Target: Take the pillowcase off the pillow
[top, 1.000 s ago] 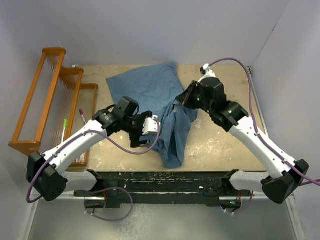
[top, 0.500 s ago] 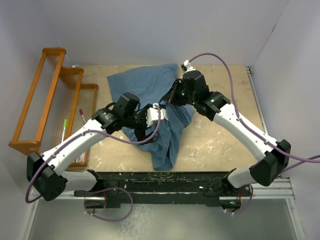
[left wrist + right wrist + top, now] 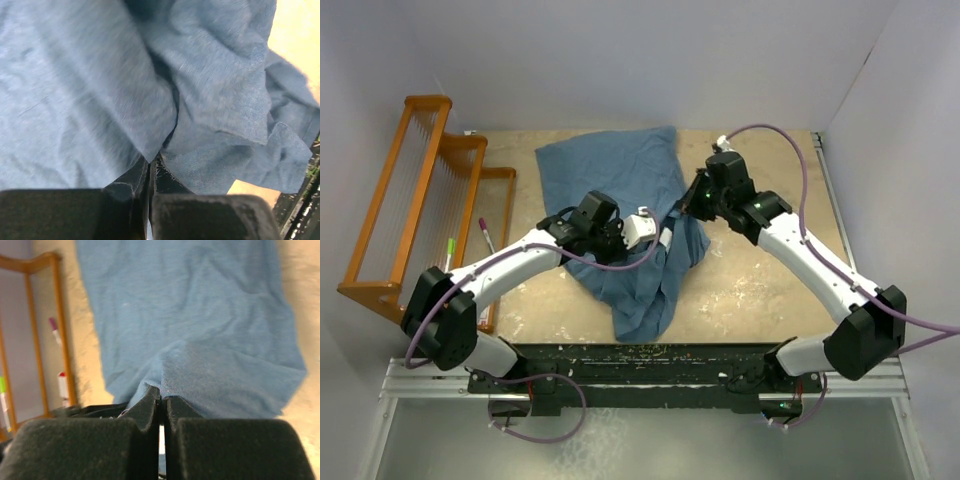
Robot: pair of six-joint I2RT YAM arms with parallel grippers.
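Left hand (image 3: 150, 167) and right hand (image 3: 161, 401) each pinch pillowcase (image 3: 615, 175) folds, closed tight. Cloth hides whatever lies inside.

both arms bent inward; left gripper (image 3: 152, 162) and right gripper (image 3: 161, 394) clamp the pillowcase (image 3: 615, 178).

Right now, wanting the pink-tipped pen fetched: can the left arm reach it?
Probably not: the left pincer is shut on the pillowcase. Freed, nothing seems to block the pink-tipped pen at the wooden rack.
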